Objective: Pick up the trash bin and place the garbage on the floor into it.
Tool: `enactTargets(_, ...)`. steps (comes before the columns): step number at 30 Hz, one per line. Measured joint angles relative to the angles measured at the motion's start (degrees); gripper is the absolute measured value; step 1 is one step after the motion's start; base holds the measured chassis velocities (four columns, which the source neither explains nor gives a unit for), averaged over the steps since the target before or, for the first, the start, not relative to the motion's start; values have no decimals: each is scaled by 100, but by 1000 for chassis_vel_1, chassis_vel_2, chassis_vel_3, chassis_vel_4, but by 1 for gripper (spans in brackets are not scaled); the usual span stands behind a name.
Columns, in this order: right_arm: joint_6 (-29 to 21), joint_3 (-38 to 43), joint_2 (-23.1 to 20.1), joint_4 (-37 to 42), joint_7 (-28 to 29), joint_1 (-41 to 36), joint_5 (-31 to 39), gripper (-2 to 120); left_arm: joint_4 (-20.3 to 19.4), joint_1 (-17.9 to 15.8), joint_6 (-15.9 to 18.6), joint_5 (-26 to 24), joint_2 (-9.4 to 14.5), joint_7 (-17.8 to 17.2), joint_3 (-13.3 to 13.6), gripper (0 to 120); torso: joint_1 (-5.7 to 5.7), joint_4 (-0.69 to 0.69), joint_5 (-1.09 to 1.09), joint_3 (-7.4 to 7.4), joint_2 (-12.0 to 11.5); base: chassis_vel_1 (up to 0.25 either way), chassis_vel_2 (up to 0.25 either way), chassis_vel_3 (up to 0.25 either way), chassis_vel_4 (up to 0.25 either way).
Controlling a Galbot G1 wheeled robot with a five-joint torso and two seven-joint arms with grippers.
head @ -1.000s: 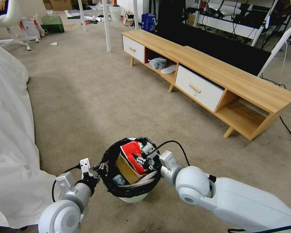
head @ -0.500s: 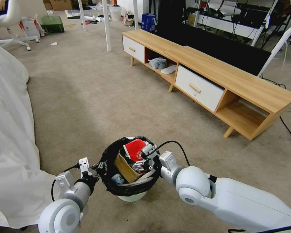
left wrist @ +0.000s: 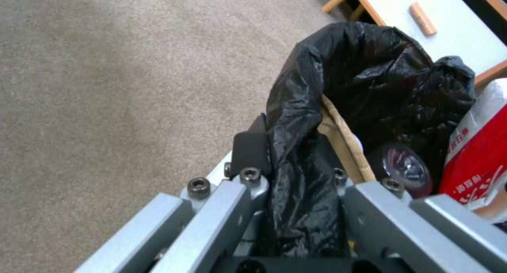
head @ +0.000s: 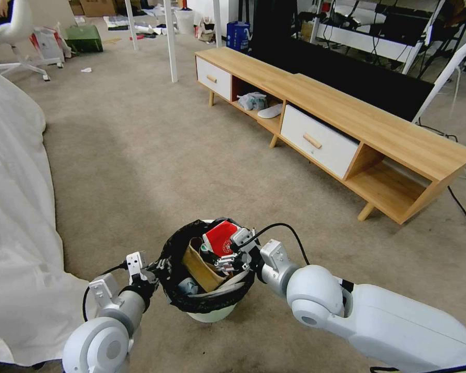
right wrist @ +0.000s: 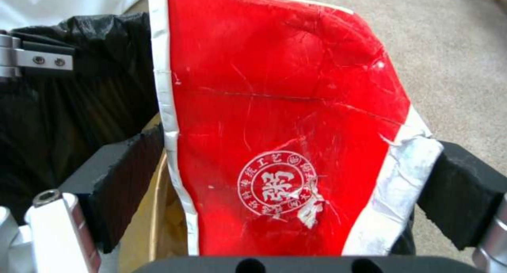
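The floor (head: 140, 155) was flat beige-grey carpet, bare across its middle; a white sheet (head: 15, 217) spread over it along the left; a long wooden cabinet (head: 336, 129) stood on short legs at the right, a black cable (head: 463, 210) trailing past its near end; a scrap of white litter (head: 86, 69) lay far back, near a green bag (head: 84, 38) and white frame legs (head: 170, 41).
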Motion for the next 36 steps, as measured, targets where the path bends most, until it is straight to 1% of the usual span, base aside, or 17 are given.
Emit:
enactTargets(12, 7, 1, 34, -24, -18, 35, -32, 100, 31, -4, 4, -140, -72, -72, 26, 0, 0, 0, 0, 0, 0, 0, 0, 0, 0)
enactTargets(24, -4, -209, 172, -28, -70, 206, -4, 100, 131, -68, 16, -257, -116, -103, 54, 0, 0, 0, 0, 0, 0, 0, 0, 0, 0)
enactTargets(36, -29, -232, 160, 10, -70, 204, 10, 100, 194, -113, 22, -392, -110, -150, 60, 0, 0, 0, 0, 0, 0, 0, 0, 0, 0)
